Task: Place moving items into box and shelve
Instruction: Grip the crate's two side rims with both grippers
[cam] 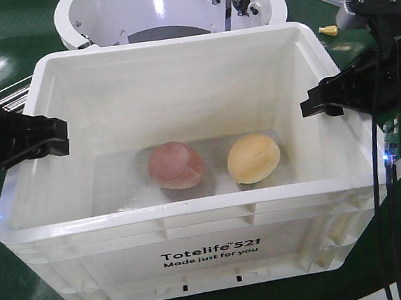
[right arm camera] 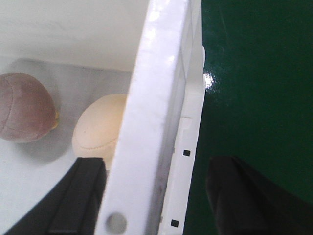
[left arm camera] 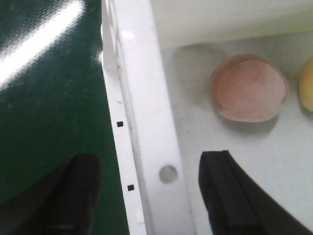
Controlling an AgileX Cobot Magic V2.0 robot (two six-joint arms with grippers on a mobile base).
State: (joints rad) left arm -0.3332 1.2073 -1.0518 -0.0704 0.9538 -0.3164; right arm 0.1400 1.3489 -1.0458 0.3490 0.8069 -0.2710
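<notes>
The white ribbed box (cam: 192,217) printed "Totelife 521" stands on the green table. Inside on its floor lie both moving items: a reddish-brown lump (cam: 176,165) on the left and a yellow-orange lump (cam: 254,158) on the right, apart from each other. My left gripper (cam: 48,139) is open astride the box's left rim (left arm camera: 146,112), one finger outside and one inside, with gaps on both sides. My right gripper (cam: 319,102) is open astride the right rim (right arm camera: 151,112); its inner finger (right arm camera: 80,196) is close against the wall, near the yellow-orange lump (right arm camera: 98,129).
A round white machine housing (cam: 105,18) stands just behind the box. A tiny yellow piece (cam: 328,31) lies on the green surface (cam: 8,40) at the back right. Black cables (cam: 380,211) hang beside the box's right wall.
</notes>
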